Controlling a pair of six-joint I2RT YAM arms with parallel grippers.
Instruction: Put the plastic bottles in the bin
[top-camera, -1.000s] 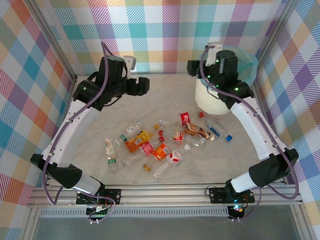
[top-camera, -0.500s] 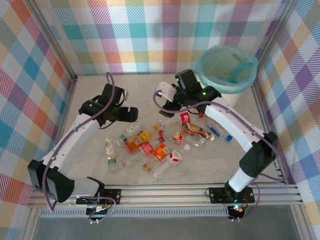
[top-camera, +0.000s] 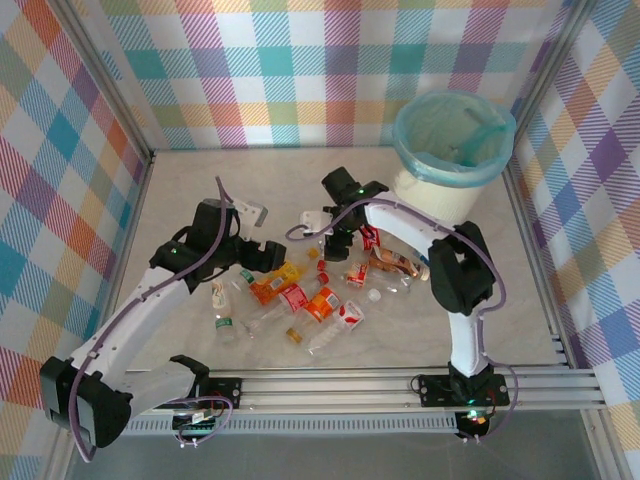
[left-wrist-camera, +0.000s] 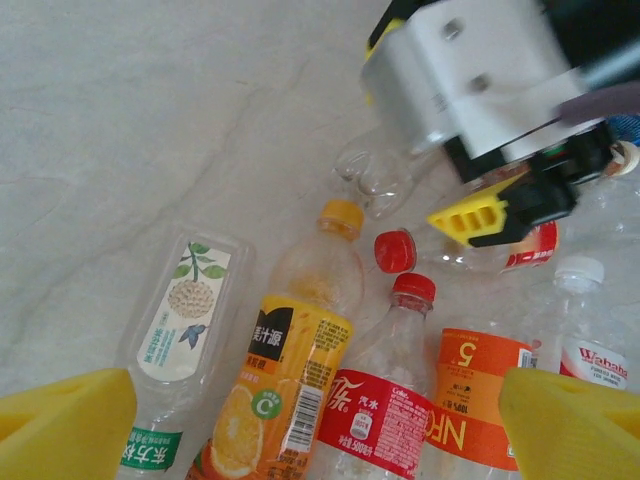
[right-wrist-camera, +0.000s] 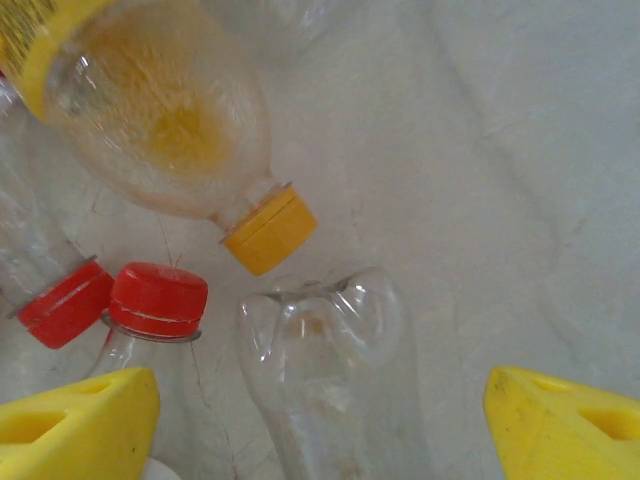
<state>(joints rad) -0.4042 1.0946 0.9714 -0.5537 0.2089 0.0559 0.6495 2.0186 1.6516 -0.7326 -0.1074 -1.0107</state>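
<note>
Plastic bottles (top-camera: 318, 290): lying in a loose heap at mid counter (top-camera: 230, 180), none held. Bin (top-camera: 425, 198) standing in the far right corner, close beside the heap, teal liner (top-camera: 452, 130) folded over its rim.

Changed within the last second: right hand (top-camera: 338, 232) gone from over the bin and brought down to the heap's far edge; left hand (top-camera: 262, 255) lowered from the far left of the counter to the heap's left side. Both spread wide, nothing between the fingers.

Seen from the right wrist: spread above a clear bottle (right-wrist-camera: 330, 380), just beside a yellow-capped orange juice bottle (right-wrist-camera: 165, 120) and two red caps (right-wrist-camera: 158, 298). Seen from the left wrist: poised over that juice bottle, with a green-labelled bottle and red-labelled ones alongside, and the right hand close ahead.

Reads as a return from the bin and the start of two fresh picks. Leaves nearly the whole heap to clear. Worth watching: two hands working near each other over tightly packed bottles, so likely to nudge neighbours or crowd one another.
</note>
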